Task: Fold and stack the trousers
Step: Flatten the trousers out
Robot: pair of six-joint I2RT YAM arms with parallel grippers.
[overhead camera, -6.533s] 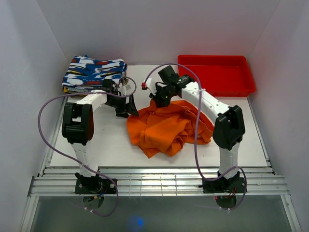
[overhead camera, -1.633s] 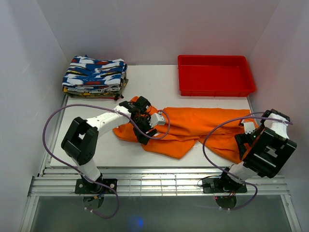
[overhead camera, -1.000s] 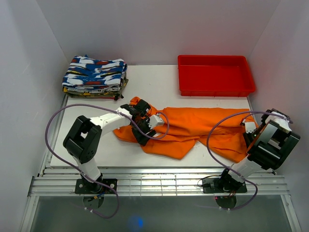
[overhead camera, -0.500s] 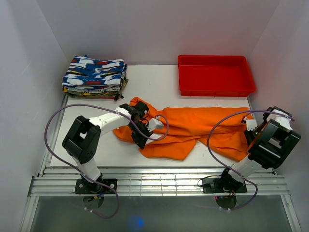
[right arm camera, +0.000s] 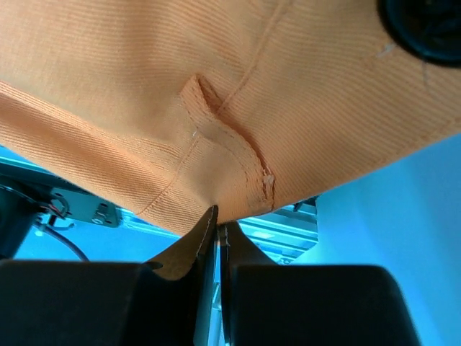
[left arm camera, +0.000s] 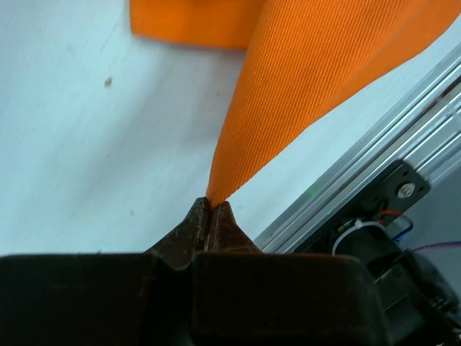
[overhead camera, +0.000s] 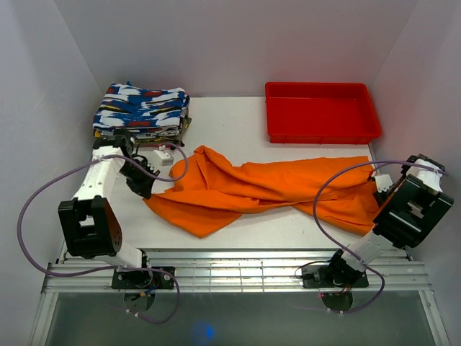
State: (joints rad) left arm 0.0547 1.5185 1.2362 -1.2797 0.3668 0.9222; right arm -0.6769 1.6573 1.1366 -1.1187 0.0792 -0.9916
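Orange ribbed cloth: the large, soft bright-orange trousers (overhead camera: 266,184) lie spread left to right across the white counter (overhead camera: 238,122), limp and probably light. The left hand (left arm camera: 211,209) pinches a corner and the right hand (right arm camera: 218,225) a seamed hem, likely the surest holds.

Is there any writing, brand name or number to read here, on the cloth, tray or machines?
None can be read. The orange trousers, red tray and stack of patterned clothes show no writing. A small white block on a cable is too small to tell.
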